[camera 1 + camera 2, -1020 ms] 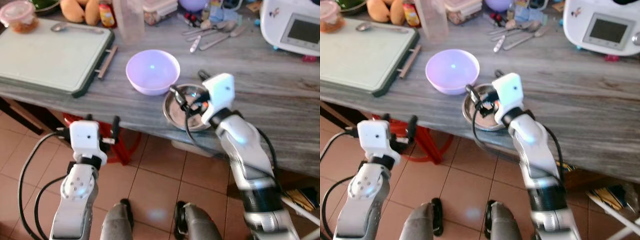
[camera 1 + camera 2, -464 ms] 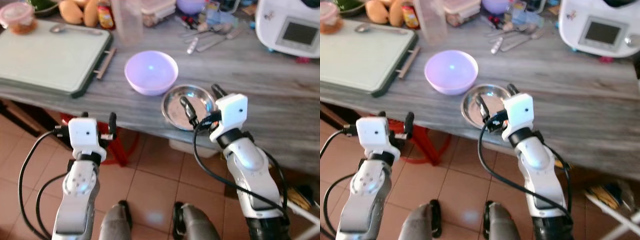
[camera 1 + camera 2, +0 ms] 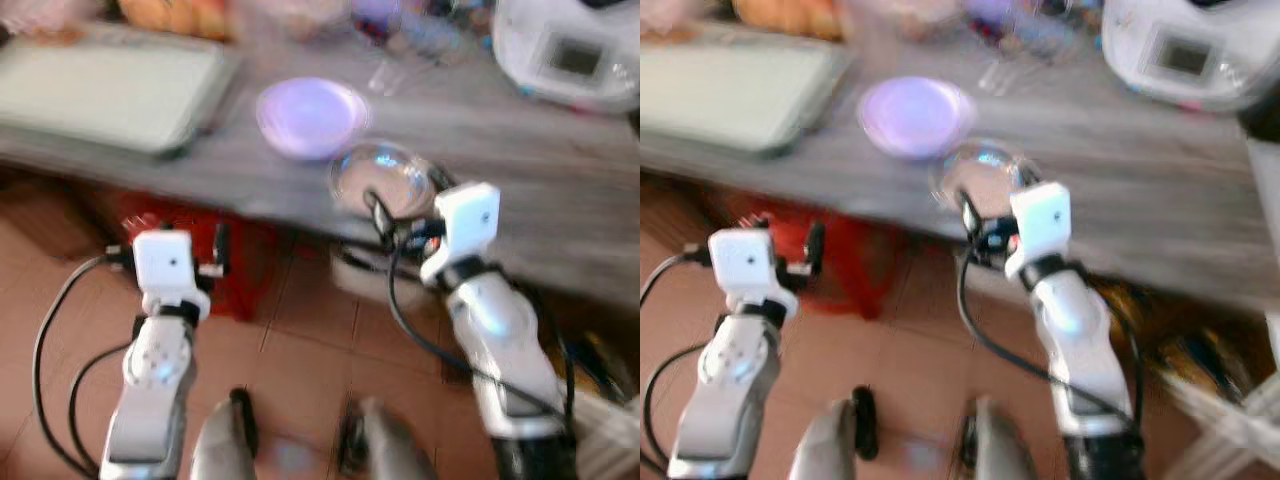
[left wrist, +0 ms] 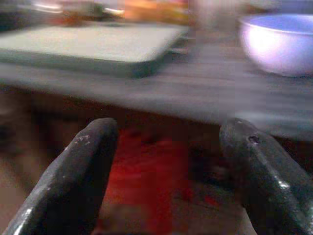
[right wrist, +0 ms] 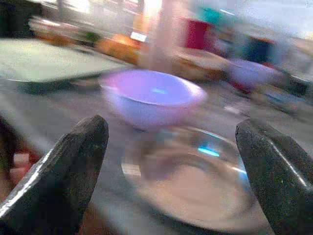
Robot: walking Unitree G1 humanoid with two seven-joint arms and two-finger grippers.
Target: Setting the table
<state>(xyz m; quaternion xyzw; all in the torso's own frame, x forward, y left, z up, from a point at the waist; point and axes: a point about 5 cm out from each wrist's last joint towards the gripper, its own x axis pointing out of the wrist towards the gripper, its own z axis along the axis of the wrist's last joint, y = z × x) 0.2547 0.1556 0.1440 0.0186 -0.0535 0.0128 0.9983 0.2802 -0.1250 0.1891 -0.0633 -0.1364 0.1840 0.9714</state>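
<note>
The steel plate (image 3: 385,180) lies on the grey wooden counter (image 3: 560,215) close to its front edge, smeared by motion blur so its rim is hard to trace. From the right wrist view the plate (image 5: 195,176) sits between and beyond the two black fingers (image 5: 63,171), which stand wide apart with nothing between them. The right gripper (image 3: 405,200) hovers just off the counter's front edge, near the plate, and I cannot tell whether one fingertip touches the rim. Its white wrist block sits above the counter's height, the silver arm running down from it.

The lilac bowl (image 3: 308,115) stands on the counter just behind the plate, to its left; whether the two touch is lost in the blur.

The left gripper (image 4: 166,161) has its fingers (image 4: 73,171) spread wide and empty, held in front of the counter's edge and well to the left of the plate, aimed at a red blur under the counter that I cannot identify. The pale green cutting board (image 3: 110,85) lies on the counter far left of the bowl, partly cut off by the frame. A white appliance (image 3: 565,50) stands at the counter's back right, also cut off. Items along the back of the counter are too blurred to name
</note>
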